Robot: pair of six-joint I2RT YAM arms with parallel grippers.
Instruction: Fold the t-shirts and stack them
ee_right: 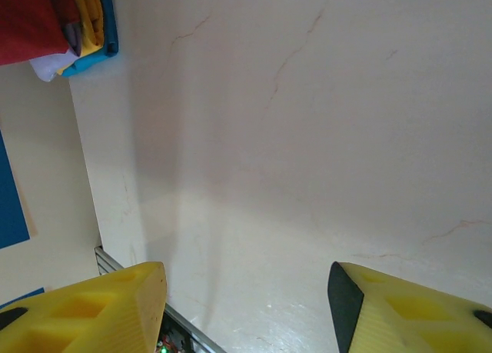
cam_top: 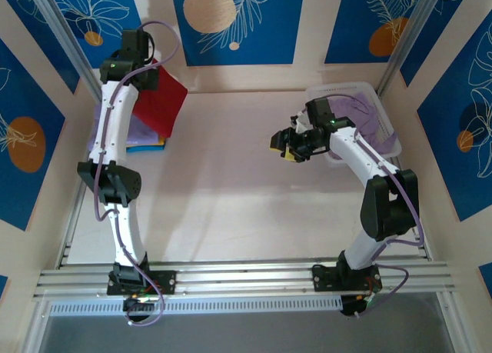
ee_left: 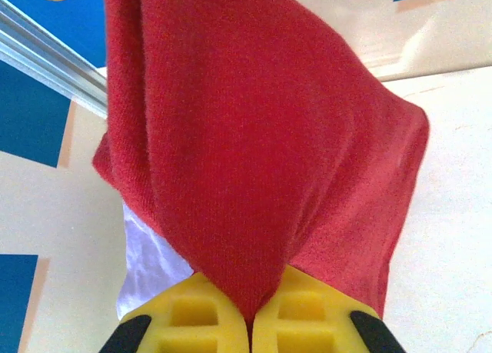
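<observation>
My left gripper (ee_left: 250, 322) is shut on a fold of the dark red t-shirt (ee_left: 254, 138), which hangs from its yellow fingers. In the top view this gripper (cam_top: 151, 70) is raised at the back left, and the red t-shirt (cam_top: 163, 103) hangs over a stack of folded t-shirts (cam_top: 137, 134), lavender on top with orange-yellow and blue edges (cam_top: 151, 145) below. My right gripper (cam_top: 285, 145) hovers over the bare table, right of the middle. Its fingers (ee_right: 246, 307) stand open with nothing between them. The right wrist view catches the stack's edge (ee_right: 91, 18) at its top left.
A white lattice basket (cam_top: 388, 114) at the back right holds lavender cloth (cam_top: 361, 111), just behind the right arm. The pale table (cam_top: 231, 191) lies between the arms. Blue-patterned walls close in the back and sides; aluminium rails run along the near edge (cam_top: 246, 276).
</observation>
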